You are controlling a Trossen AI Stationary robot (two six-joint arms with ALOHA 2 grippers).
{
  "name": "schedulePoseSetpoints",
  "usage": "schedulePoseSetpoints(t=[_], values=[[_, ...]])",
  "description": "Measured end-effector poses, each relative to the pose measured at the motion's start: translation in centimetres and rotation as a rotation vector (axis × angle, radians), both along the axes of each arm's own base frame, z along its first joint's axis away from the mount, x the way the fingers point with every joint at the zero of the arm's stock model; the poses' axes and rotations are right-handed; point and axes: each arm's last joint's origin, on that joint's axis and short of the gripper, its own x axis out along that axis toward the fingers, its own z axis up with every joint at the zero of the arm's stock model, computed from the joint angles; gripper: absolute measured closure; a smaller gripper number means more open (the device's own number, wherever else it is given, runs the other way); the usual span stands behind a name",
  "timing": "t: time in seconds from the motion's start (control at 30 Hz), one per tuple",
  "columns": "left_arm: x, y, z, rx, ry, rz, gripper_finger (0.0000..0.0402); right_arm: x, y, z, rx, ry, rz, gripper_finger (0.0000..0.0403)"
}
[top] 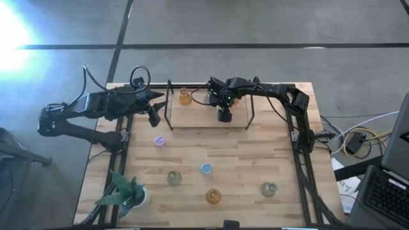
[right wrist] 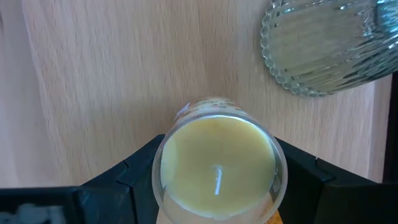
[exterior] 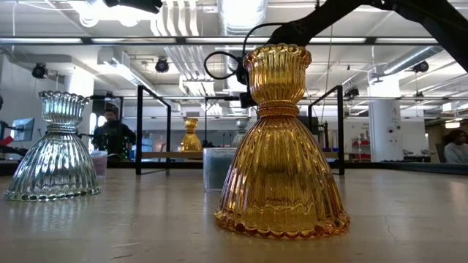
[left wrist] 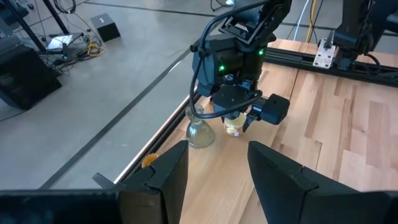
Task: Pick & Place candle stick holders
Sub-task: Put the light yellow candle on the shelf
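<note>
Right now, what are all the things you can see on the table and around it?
amber holders: three, amber; two on the shelf, one near the table's front edge
grey-green holders: two, front of table
purple holder: one, purple, before the shelf's left end
blue holder: one, blue, mid-table
clear holder: one, clear, on shelf
yellow candle: one, yellow, in right gripper
plant: one, green, white pot, front left corner
shelf: one, light wood, table's rear
table: one, light wood
people: two, one in dark clothes, room behind
left gripper: open, empty, beside shelf
right gripper: over shelf, gripping the candle
</note>
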Motion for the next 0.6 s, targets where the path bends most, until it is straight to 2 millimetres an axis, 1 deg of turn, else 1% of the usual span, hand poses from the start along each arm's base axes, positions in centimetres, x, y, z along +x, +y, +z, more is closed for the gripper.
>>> schedulePoseSetpoints(t=[0.13, 0.37, 0.6], values=[[0.0, 0.0, 0.0, 0.0, 0.0, 0.0, 0.0229, -0.02, 0.0, -0.03, -0.002, 0.003, -0.001, 0.0174], [0.0, 0.01, 0.0, 0.0, 0.0, 0.0, 0.0229, -0.04, -0.01, -0.05, -0.006, 0.005, -0.001, 0.0154], [0.0, 0.0, 0.0, 0.0, 0.0, 0.0, 0.0229, -0.05, 0.0, -0.06, -0.006, 0.008, 0.004, 0.0155]])
